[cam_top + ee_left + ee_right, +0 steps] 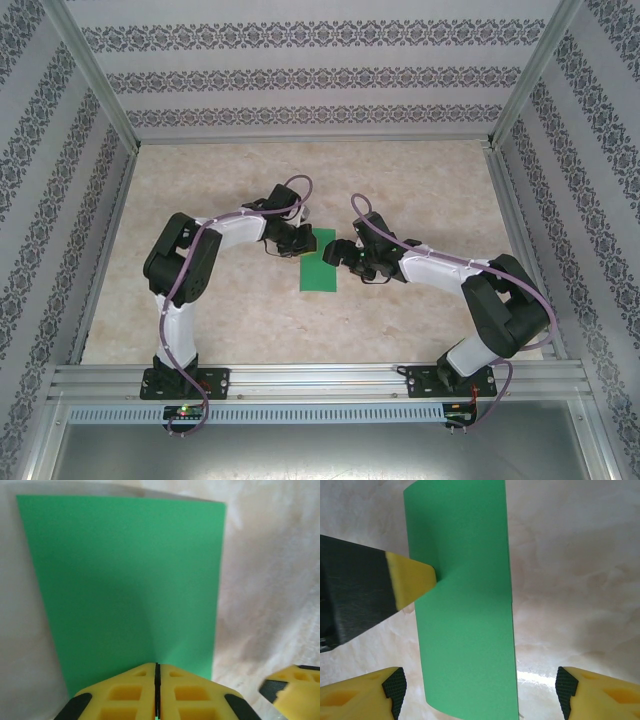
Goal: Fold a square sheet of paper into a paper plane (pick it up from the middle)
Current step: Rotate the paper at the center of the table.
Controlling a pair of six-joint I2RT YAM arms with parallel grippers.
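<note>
Rectangular sheet of paper (320,262): table (430,190) ctr. L gripper (157,680) pinched shut on its 10 o'clock edge; R gripper (480,686) wide, empty, at 3 o'clock. Step prob. mid pick-up; next needs R pinch on opp. edge, w/o creasing.

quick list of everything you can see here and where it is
sheet of paper: one, bright green, mid-table between the two end effectors
table: one, pale marbled, under the paper
walls: three, white with dark patterned bands, around the table
frame rail: one, silver, near edge, carrying the arm bases
left arm: one, black and white, left of the paper
right arm: one, black and white, right of the paper
left end effector: one, yellow and black, shut on the paper's edge
right end effector: one, yellow and black, open, straddling the paper
</note>
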